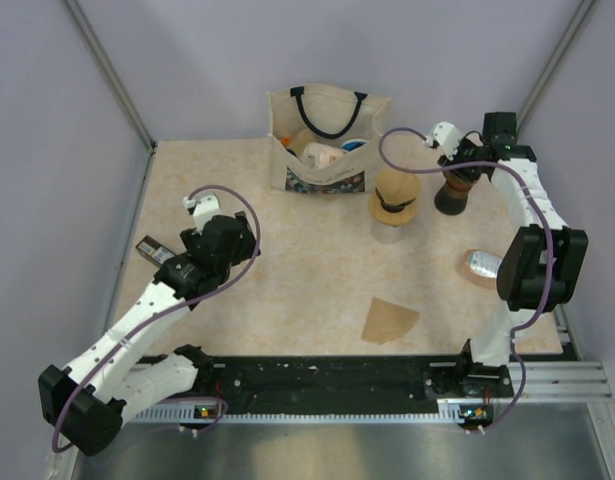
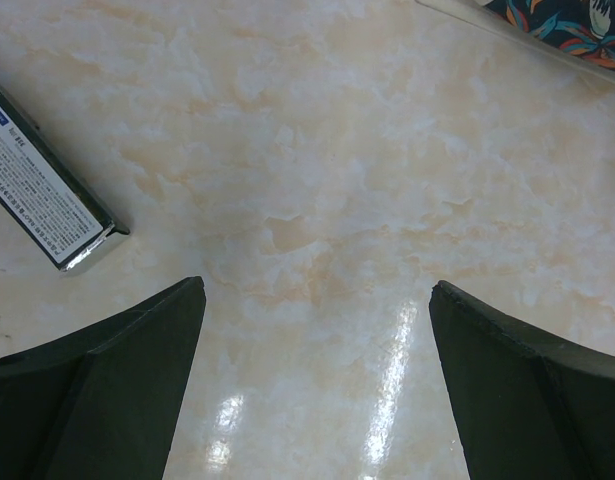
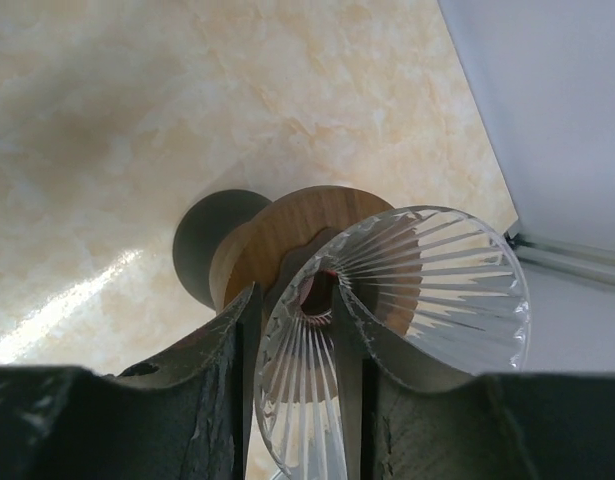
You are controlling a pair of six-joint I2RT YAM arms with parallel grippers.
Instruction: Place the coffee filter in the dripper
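Right hand [image 3: 297, 302] astride dripper [image 3: 437, 280] rim — filter [image 1: 390, 320] apart

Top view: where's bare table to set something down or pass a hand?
Free: the wide middle of the table, bordered by the left hand, tote bag and coffee filter; also the far-left corner behind the small box. Crowded: back right, where bag, hat-shaped object, dripper and right hand bunch.
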